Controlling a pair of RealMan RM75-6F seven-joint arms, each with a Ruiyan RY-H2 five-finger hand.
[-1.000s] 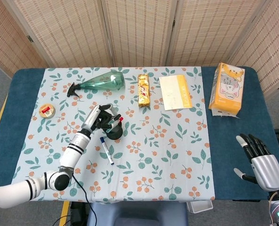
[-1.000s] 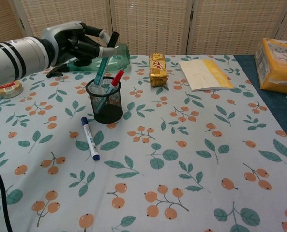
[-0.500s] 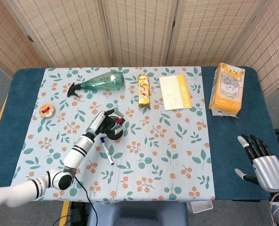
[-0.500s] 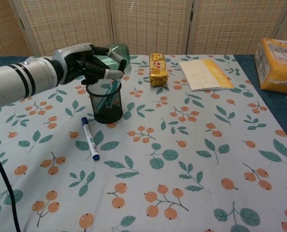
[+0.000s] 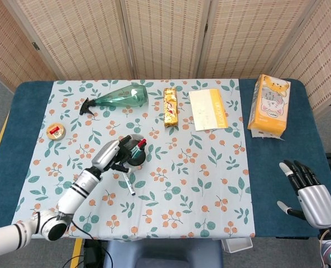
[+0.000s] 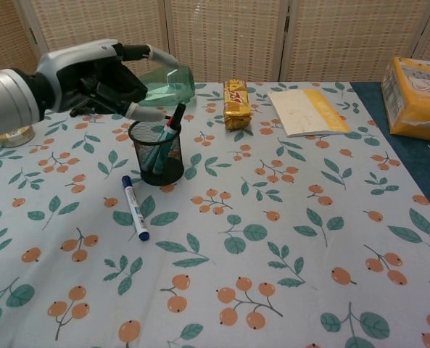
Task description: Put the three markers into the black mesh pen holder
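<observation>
The black mesh pen holder (image 6: 156,156) (image 5: 136,159) stands upright left of the table's middle. Two markers lean inside it, one with a black cap (image 6: 177,113) and one with a red cap (image 5: 141,143). A blue-capped marker (image 6: 135,209) (image 5: 128,182) lies flat on the cloth just in front of the holder. My left hand (image 6: 91,76) (image 5: 112,153) hovers beside the holder's far left rim, fingers spread and holding nothing. My right hand (image 5: 309,192) hangs open off the table's right front corner, seen only in the head view.
A green spray bottle (image 6: 167,78) lies behind the holder. A gold snack pack (image 6: 236,94), a yellow booklet (image 6: 305,111) and an orange tissue box (image 6: 421,87) sit along the back right. A tape roll (image 6: 15,135) lies at the left.
My left hand let go of the black-capped marker, which now stands in the holder. The hand has drawn back to the left with its fingers spread. The right hand barely shifted.
</observation>
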